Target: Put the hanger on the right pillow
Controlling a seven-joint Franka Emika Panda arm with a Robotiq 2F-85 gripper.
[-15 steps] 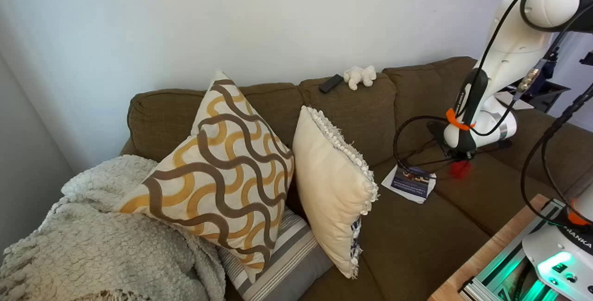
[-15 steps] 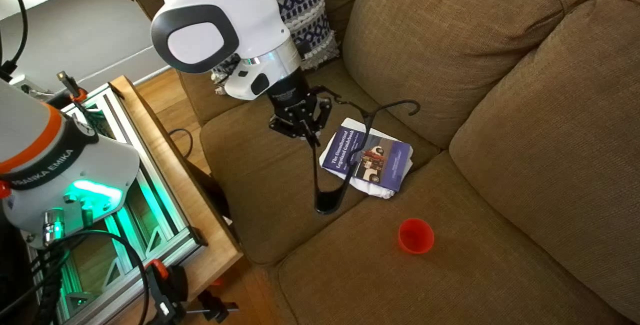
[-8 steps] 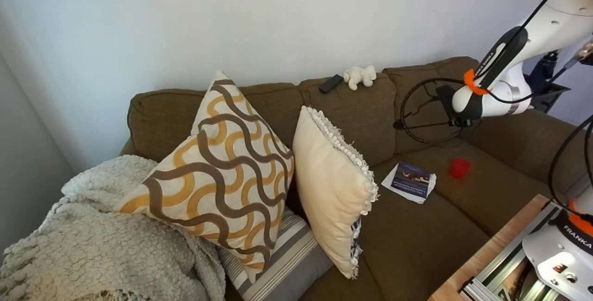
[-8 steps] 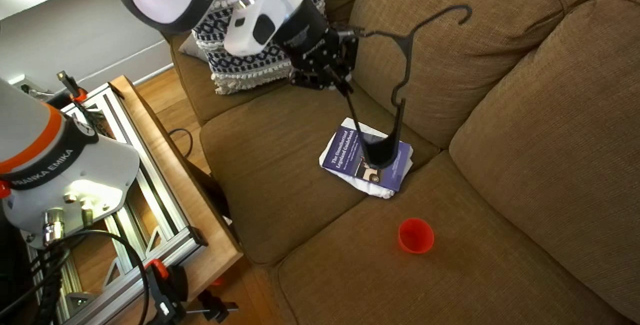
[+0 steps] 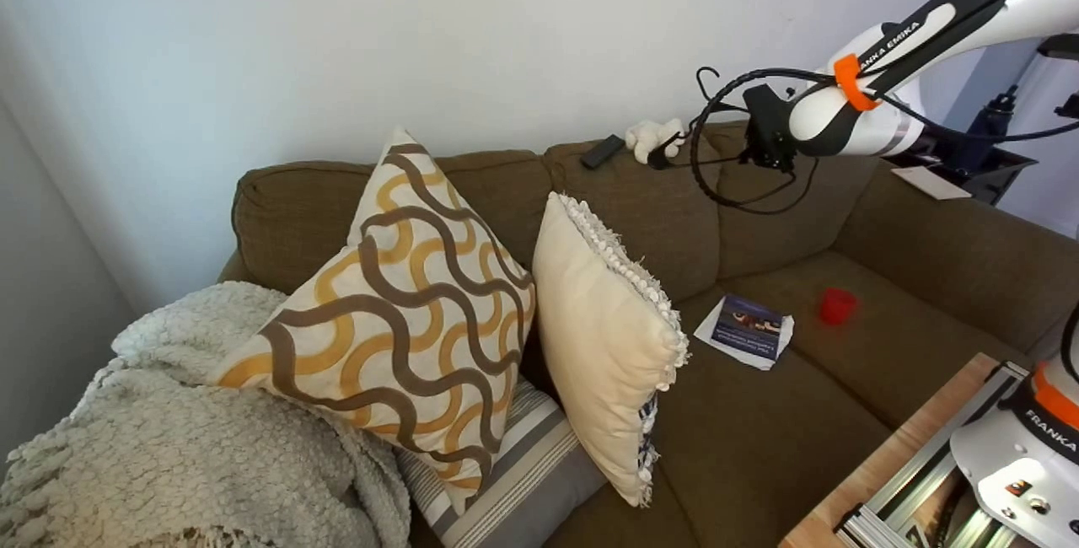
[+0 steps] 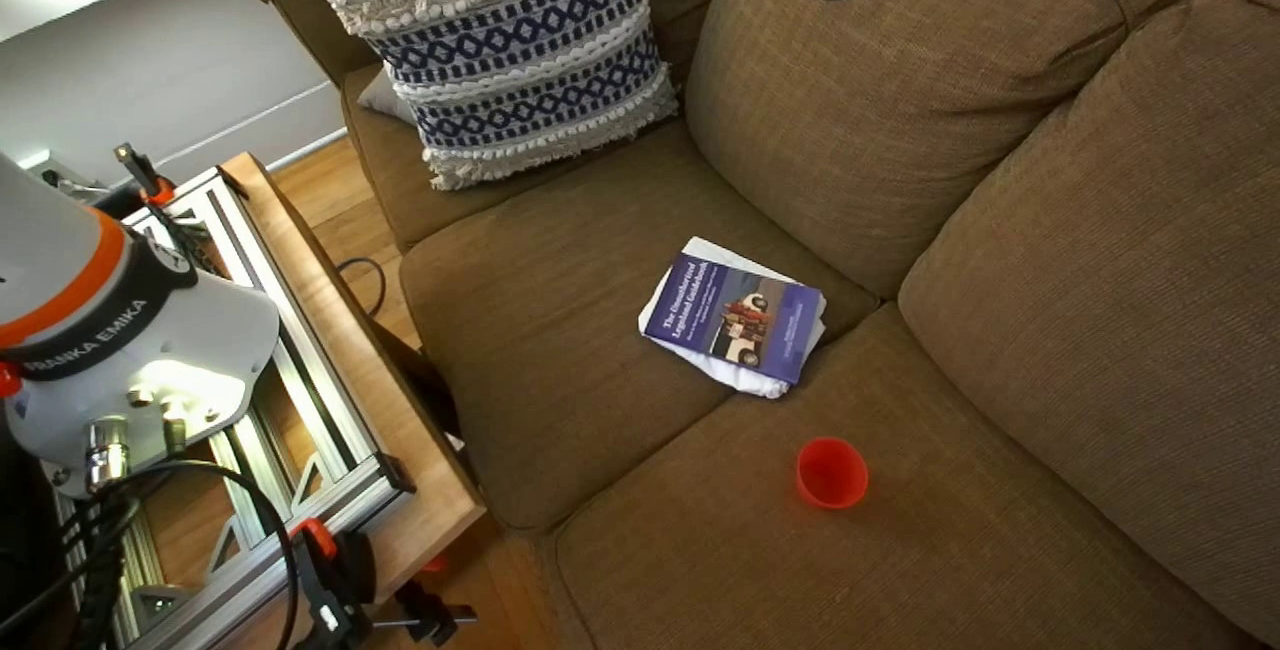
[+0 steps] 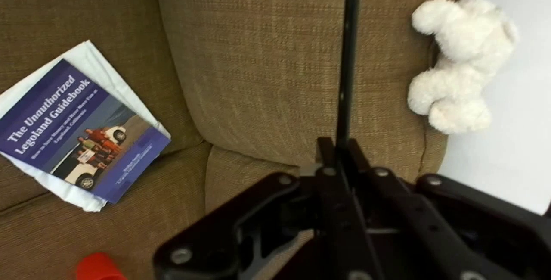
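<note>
A pale wall [image 5: 421, 51] stands behind a brown sofa [image 5: 733, 438]. From the left in an exterior view, there is first a fluffy blanket [image 5: 185, 438], then the mustard-patterned pillow [image 5: 413, 312], tilted, with a striped pillow [image 5: 531, 472] below it. Next comes the cream pillow [image 5: 594, 346], tilted on its edge and fringed; I take it as the right pillow of the task. After it, on top of the backrest [image 5: 666, 219], lie a dark remote [image 5: 602, 153] and a white plush toy [image 5: 654, 137]. The hanger [image 7: 349, 56] is in the air near this toy, not yet over the cream pillow. The gripper [image 7: 342, 146] is clamped together on one thin bar of it.

From here, some things can go wrong. Because only one thin bar is held, the hanger may turn in the grip if it hits something. Its far end could push the toy down, if the arm [image 5: 936, 34] passes too low. The cream pillow looks soft and steep, so the hanger may slide from it, or pressing may make the pillow fall.

As for writing, the arm base [image 6: 150, 360] says "FRANKA EMIKA". To its right, the book [image 6: 735, 315] is titled "The Unauthorized Legoland Guidebook"; the wrist view adds "How to Save Money and Have More Fun at Legoland, California". Its smallest print I cannot read.
</note>
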